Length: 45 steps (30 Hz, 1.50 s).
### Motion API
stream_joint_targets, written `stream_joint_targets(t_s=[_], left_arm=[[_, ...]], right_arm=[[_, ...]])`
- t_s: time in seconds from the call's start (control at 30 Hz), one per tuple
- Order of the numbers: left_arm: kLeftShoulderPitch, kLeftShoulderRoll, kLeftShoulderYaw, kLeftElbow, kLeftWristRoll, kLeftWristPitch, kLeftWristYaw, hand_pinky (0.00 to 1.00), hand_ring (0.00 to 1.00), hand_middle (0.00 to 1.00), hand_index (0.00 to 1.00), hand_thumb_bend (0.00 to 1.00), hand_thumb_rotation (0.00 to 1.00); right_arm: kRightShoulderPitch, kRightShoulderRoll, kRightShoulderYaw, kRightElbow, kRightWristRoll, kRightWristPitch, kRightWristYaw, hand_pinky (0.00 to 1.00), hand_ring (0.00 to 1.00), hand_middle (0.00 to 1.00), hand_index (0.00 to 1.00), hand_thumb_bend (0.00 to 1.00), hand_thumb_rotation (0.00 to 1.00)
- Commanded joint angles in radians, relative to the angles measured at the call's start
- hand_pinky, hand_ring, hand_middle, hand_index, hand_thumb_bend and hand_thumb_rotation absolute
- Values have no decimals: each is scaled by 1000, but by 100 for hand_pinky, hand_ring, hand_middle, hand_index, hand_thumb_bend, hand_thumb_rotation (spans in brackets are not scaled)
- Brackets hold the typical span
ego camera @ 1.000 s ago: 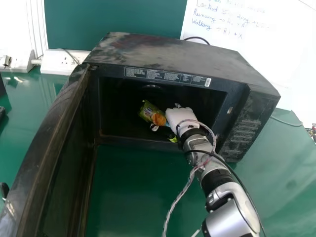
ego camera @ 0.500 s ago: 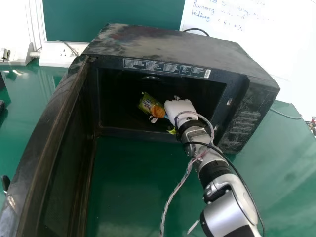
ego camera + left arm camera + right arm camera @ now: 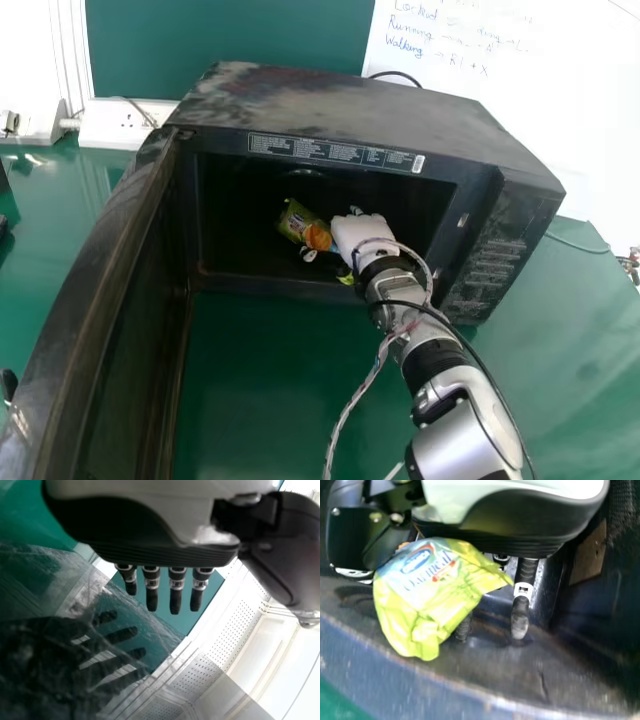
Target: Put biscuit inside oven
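My right hand (image 3: 362,234) is inside the mouth of the black oven (image 3: 380,105), towards the right of the cavity. The green and orange biscuit packet (image 3: 296,222) sticks out to the left from it, above the oven floor. In the right wrist view, my right hand (image 3: 520,617) is closed around the crinkled biscuit packet (image 3: 427,597), between thumb and fingers; one finger extends past it, and the packet covers others. My left hand (image 3: 175,590) has straight, empty fingers in the left wrist view, beside a glossy dark surface that mirrors them.
The oven door (image 3: 95,310) stands wide open on the left. The front frame with the control panel (image 3: 490,265) is close to the right of my right forearm. A white socket strip (image 3: 120,123) lies behind the oven on the green table (image 3: 270,400).
The head view has bobbed slightly. Right hand and packet keep nearly the same place in the oven mouth.
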Motion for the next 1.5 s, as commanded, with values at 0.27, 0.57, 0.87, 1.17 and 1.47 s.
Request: stream_joint_targets(t_s=[0.27, 0.57, 0.87, 1.17, 1.47], left_arm=[[16, -78, -37, -36, 3, 0, -21, 94, 95, 96, 96, 92, 70], [12, -75, -35, -35, 0, 7, -16, 94, 94, 95, 96, 93, 70], [12, -77, -38, -35, 3, 2, -14, 93, 94, 95, 96, 93, 71], [14, -77, -42, -41, -9, 14, -19, 94, 95, 96, 96, 93, 70], [16, -74, -40, -43, 0, 12, -13, 95, 95, 96, 97, 93, 71]], right_arm=[[-53, 2, -12, 3, 25, -20, 5, 21, 29, 47, 68, 57, 0], [-66, 7, -1, 3, 18, -2, 24, 36, 49, 60, 72, 98, 14], [-66, 4, 15, 4, 9, -11, 47, 45, 58, 67, 79, 100, 23], [-66, 3, 22, 4, 5, -11, 62, 56, 70, 74, 80, 100, 27], [-54, -12, 2, -9, 28, -42, 9, 52, 66, 71, 77, 100, 27]])
